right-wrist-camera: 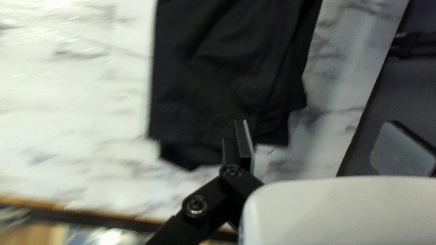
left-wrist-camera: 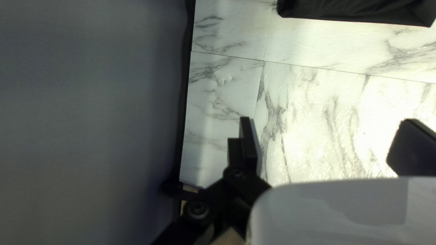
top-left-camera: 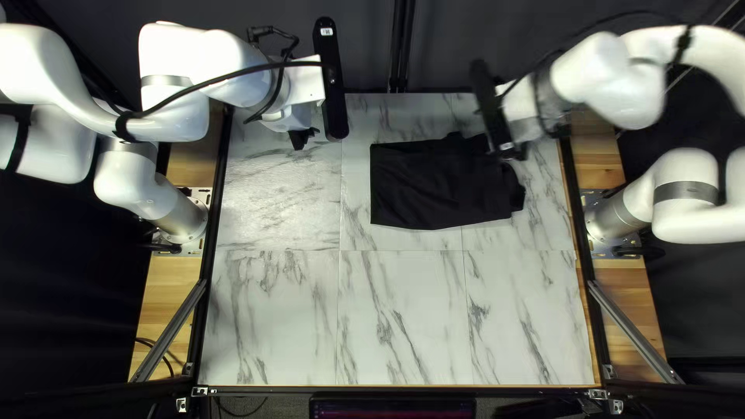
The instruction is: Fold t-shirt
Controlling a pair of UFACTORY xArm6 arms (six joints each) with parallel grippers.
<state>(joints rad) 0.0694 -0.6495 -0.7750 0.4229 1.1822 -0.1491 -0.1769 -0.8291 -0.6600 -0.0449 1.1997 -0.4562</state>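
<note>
Had the fingers of the right gripper [right-wrist-camera: 318, 129] wide apart, holding nothing, near the uneven end of the black shirt [top-left-camera: 434, 186]. Had the left gripper [left-wrist-camera: 328, 124] wide and empty too, well apart from it. Saw the shirt in a flattened band toward the table's [top-left-camera: 403, 310] far edge. Judged the lengthwise folding mostly done; needed next to pinch the uneven end and double it over.

Left gripper [top-left-camera: 303, 139] aloft, spread wide; right gripper [top-left-camera: 515, 153] also spread wide.
</note>
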